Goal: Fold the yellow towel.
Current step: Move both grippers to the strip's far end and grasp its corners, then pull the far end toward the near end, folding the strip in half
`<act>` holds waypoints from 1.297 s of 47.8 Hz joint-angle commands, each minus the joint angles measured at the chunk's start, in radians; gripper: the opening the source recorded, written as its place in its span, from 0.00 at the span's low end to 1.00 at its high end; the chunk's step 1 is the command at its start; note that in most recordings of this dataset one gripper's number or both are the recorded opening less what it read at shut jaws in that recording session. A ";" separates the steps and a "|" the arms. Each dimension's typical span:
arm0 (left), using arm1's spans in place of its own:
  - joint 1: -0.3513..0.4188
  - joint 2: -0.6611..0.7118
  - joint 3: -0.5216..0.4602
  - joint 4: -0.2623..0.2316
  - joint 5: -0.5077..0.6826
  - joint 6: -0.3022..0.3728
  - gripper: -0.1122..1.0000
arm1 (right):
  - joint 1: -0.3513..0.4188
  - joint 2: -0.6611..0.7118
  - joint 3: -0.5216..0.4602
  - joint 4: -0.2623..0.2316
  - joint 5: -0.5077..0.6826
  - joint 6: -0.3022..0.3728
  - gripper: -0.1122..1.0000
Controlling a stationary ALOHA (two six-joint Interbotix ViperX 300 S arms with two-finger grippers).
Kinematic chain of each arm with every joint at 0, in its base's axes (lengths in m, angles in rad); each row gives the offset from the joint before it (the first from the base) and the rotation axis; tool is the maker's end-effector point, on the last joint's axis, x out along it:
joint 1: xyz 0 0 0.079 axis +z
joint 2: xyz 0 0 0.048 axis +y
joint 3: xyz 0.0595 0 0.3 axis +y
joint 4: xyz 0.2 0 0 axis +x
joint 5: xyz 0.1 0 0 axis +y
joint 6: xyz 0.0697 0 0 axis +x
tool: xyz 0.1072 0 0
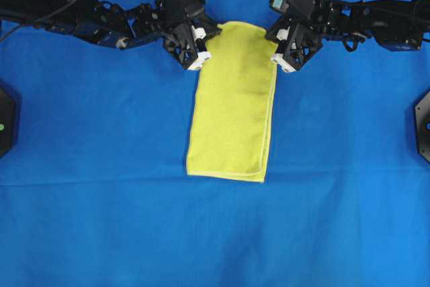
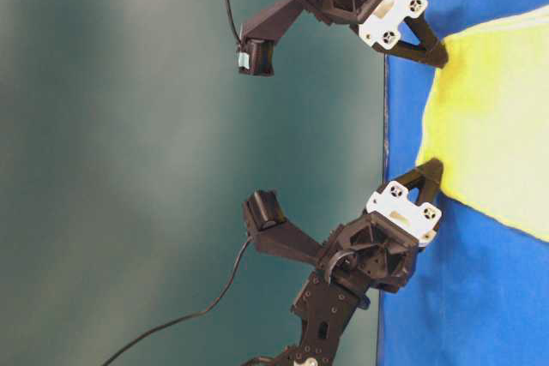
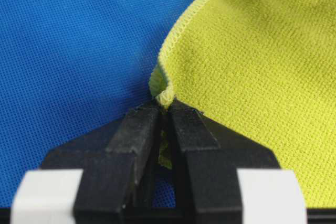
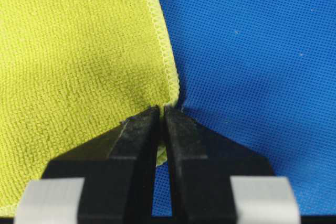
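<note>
Mid-table on the blue table cover (image 1: 101, 220): yellow towel (image 1: 234, 112), folded into a long narrow strip, two layers showing along its right edge and near end in overhead view, lying flat w/ far end up between both arms. At far-left corner of strip: left gripper (image 1: 201, 54), tips pinched together on towel hem; left wrist view shows black fingers (image 3: 137, 129) closed w/ a small curl of stitched yellow edge squeezed up between them, bit of cloth also visible lower in the slot. At far-right corner: right gripper (image 1: 278, 55), likewise clamped on towel; right wrist view shows fingers (image 4: 137, 129) meeting right at the rounded hem, sliver of yellow caught between. Table-level view: both grippers angled down w/ tips on the cloth's far edge, one per corner, towel stretched fairly taut between them, corners barely off the cover if at all, can't tell for sure. Rest of towel undisturbed, near end squared off w/ rounded corners, well apart from both arms. Black mounts at left & right margins of overhead view.
</note>
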 commanded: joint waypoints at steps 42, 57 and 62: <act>0.069 -0.114 -0.031 0.003 0.029 0.071 0.13 | -0.100 -0.101 -0.078 -0.005 0.057 -0.081 0.15; -0.006 -0.262 0.037 0.003 0.107 0.075 0.13 | -0.012 -0.222 -0.060 0.002 0.167 -0.066 0.15; -0.049 -0.316 0.077 0.005 0.120 0.075 0.13 | 0.054 -0.278 -0.044 0.003 0.216 -0.055 0.15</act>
